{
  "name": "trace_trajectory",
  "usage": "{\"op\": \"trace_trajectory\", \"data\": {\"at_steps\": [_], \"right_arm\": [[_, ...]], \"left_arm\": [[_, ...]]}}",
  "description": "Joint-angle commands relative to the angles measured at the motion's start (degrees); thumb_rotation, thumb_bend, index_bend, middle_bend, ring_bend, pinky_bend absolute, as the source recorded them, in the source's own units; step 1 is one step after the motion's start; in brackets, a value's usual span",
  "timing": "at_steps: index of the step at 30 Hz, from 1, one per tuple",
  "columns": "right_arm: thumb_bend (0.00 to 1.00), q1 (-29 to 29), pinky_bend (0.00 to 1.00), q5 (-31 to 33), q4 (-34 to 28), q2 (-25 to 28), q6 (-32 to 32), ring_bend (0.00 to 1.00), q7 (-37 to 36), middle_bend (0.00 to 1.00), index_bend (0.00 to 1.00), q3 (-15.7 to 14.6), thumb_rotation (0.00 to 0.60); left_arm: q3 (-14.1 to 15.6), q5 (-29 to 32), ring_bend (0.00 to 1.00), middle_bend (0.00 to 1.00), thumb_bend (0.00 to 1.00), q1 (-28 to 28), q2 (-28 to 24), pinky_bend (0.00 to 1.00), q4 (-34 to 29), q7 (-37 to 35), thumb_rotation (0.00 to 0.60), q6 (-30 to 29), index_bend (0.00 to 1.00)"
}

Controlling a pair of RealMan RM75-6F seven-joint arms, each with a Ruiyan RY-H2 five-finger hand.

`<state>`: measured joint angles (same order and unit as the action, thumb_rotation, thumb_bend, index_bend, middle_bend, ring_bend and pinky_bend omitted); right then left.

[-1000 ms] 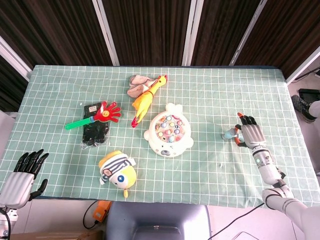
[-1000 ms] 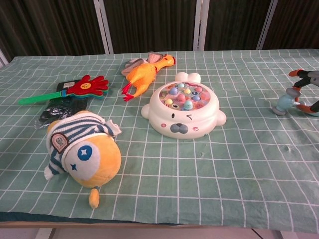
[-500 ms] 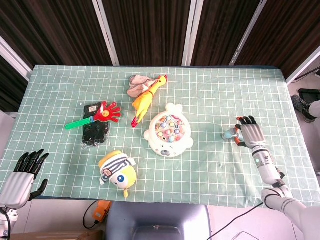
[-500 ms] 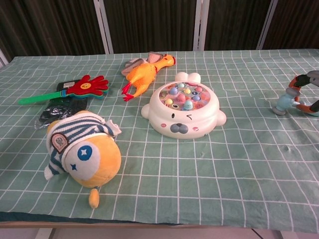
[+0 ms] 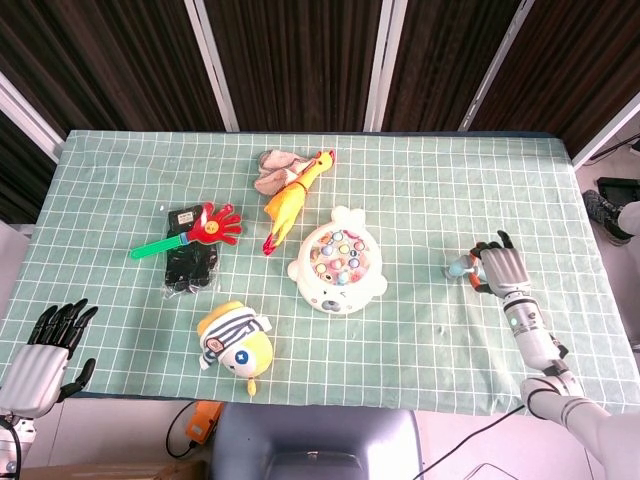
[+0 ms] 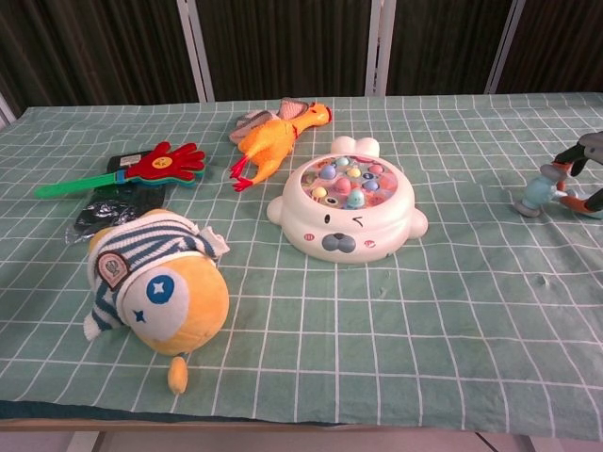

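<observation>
My right hand [image 5: 498,268] lies on the green checked cloth near the table's right side, its fingers curled in around the right end of a small blue toy [image 5: 458,268]. In the chest view the small blue toy [image 6: 533,198] still rests on the cloth, with my right hand [image 6: 582,175] mostly cut off by the right edge. My left hand [image 5: 45,345] hangs off the table's front left corner, fingers spread and holding nothing. It does not show in the chest view.
A white fishing-game toy [image 5: 337,260] sits mid-table. Behind it lie a yellow rubber chicken [image 5: 290,200] and a grey-pink soft item [image 5: 272,172]. At the left are a red hand clapper [image 5: 195,230], a black packet [image 5: 190,262] and a striped orange plush [image 5: 235,340].
The right hand's fingers, spread a second ago, have curled in around the small blue toy. The left hand and the other toys have not moved.
</observation>
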<state>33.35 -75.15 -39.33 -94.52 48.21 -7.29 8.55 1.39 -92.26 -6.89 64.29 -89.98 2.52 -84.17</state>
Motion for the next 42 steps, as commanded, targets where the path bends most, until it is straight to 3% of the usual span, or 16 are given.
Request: {"op": "trace_trajectory", "data": {"at_steps": [1, 11, 26, 42], "right_arm": [[0.58, 0.0, 0.18, 0.1, 0.2, -0.2, 0.1, 0.37, 0.4, 0.48, 0.75, 0.1, 0.600], [0.58, -0.2, 0.19, 0.1, 0.2, -0.5, 0.8, 0.42, 1.3, 0.53, 0.76, 0.1, 0.600], [0.58, -0.3, 0.45, 0.6, 0.9, -1.3, 0.7, 0.49, 2.6, 0.58, 0.83, 0.4, 0.600], [0.60, -0.4, 0.55, 0.9, 1.9, -2.1, 0.7, 0.54, 3.2, 0.62, 0.87, 0.6, 0.600]], "left_arm": [[0.0, 0.0, 0.00, 0.00, 0.42, 0.0, 0.0, 0.02, 0.0, 0.0, 0.600, 0.0, 0.00], [0.1, -0.3, 0.00, 0.00, 0.42, 0.0, 0.0, 0.02, 0.0, -0.1, 0.600, 0.0, 0.00], [0.1, -0.2, 0.00, 0.00, 0.42, 0.0, -0.1, 0.02, 0.1, -0.3, 0.600, -0.1, 0.00], [0.1, -0.2, 0.00, 0.00, 0.42, 0.1, -0.2, 0.02, 0.0, -0.5, 0.600, -0.1, 0.00]]}}
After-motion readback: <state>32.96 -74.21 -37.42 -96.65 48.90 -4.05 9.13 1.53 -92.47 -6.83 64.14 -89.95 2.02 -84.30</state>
